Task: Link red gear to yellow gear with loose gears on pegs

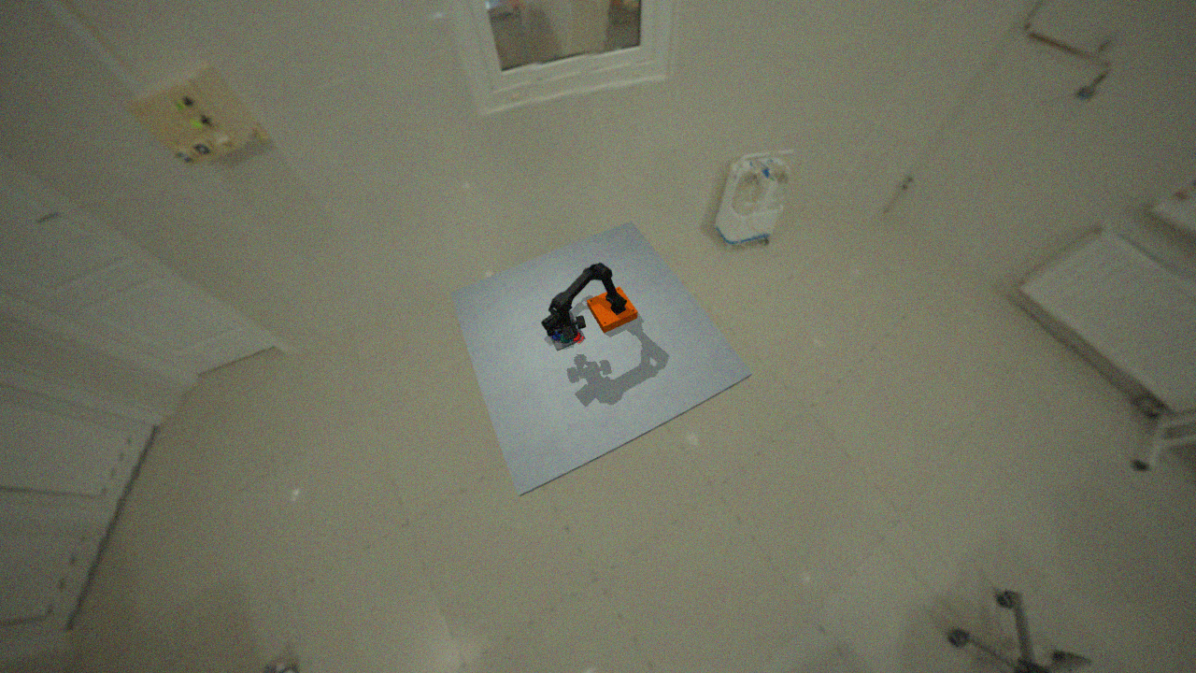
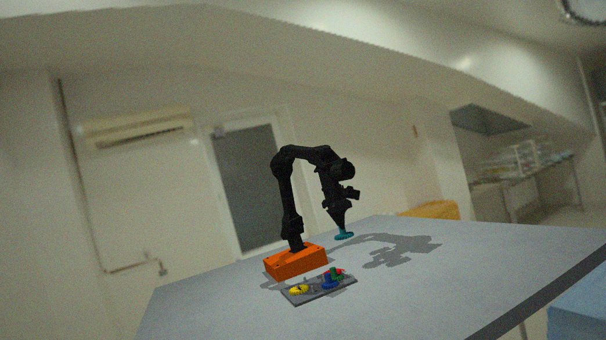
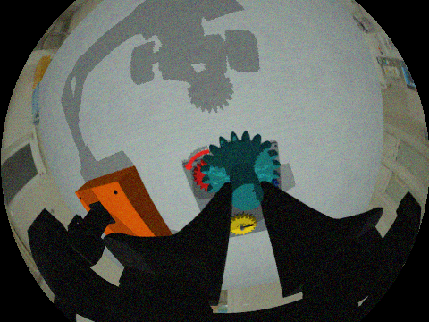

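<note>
My gripper (image 2: 341, 227) (image 3: 246, 188) is shut on the handle of a teal gear (image 2: 343, 235) (image 3: 266, 165) and holds it in the air, its shadow well apart from it. On the grey board (image 2: 298, 304) stand a yellow gear (image 2: 298, 290) (image 3: 242, 224) with a black stripe at one end, and a blue gear (image 2: 329, 283) and a green gear (image 2: 333, 273) close together near the other end. The red gear (image 3: 200, 175) is partly hidden behind the green one in the exterior view. Bare pegs (image 2: 312, 289) show between yellow and blue. In the wrist view the teal gear hides most of the board.
The orange base (image 2: 296, 262) (image 1: 613, 310) (image 3: 130, 206) of the arm stands on the table (image 1: 534, 418) beside the board. The red arrow (image 3: 197, 157) lies by the red gear. The arm's shadow falls on the table.
</note>
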Tool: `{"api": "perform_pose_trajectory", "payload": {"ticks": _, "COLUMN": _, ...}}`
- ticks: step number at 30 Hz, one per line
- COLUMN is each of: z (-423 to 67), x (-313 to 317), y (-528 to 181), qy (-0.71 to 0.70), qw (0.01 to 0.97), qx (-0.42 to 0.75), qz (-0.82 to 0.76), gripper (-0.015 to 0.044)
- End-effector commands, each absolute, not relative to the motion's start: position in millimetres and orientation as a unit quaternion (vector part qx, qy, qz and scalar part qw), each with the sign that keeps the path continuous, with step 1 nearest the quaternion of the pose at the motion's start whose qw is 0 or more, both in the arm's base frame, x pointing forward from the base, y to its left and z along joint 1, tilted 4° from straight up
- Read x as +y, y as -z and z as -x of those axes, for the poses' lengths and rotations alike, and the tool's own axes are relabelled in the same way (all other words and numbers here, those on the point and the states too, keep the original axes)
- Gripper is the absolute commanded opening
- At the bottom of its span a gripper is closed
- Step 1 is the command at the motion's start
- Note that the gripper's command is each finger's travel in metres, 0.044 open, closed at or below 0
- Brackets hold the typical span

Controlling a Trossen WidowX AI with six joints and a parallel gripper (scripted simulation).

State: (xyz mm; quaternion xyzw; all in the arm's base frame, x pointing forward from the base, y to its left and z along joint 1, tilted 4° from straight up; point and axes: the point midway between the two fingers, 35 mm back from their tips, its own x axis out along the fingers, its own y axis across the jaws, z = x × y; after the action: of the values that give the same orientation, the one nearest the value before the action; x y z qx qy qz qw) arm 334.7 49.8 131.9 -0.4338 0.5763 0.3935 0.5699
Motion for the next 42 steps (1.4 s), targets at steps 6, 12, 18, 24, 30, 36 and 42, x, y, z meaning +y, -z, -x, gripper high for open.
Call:
{"api": "perform_pose_trajectory", "payload": {"ticks": 6, "z": -342, "x": 28, "y": -122, "qy": -0.395, "qw": 0.567, "qx": 0.578, "qz": 0.434, "gripper": 0.0000}}
{"api": "perform_pose_trajectory", "payload": {"ticks": 12, "z": -347, "x": 13, "y": -117, "qy": -0.394, "qw": 0.567, "qx": 0.578, "qz": 0.435, "gripper": 0.0000}}
{"api": "perform_pose_trajectory", "payload": {"ticks": 18, "z": -351, "x": -3, "y": -111, "qy": -0.394, "qw": 0.567, "qx": 0.578, "qz": 0.435, "gripper": 0.0000}}
{"api": "perform_pose_trajectory", "payload": {"ticks": 24, "z": -354, "x": -18, "y": -106, "qy": -0.393, "qw": 0.567, "qx": 0.578, "qz": 0.436, "gripper": 0.0000}}
{"api": "perform_pose_trajectory", "payload": {"ticks": 30, "z": -356, "x": -35, "y": -100, "qy": -0.392, "qw": 0.567, "qx": 0.578, "qz": 0.436, "gripper": 0.0000}}
{"api": "perform_pose_trajectory", "payload": {"ticks": 36, "z": -358, "x": -51, "y": -95, "qy": -0.392, "qw": 0.566, "qx": 0.579, "qz": 0.437, "gripper": 0.0000}}
{"api": "perform_pose_trajectory", "payload": {"ticks": 42, "z": -358, "x": -68, "y": -89, "qy": -0.391, "qw": 0.566, "qx": 0.579, "qz": 0.437, "gripper": 0.0000}}
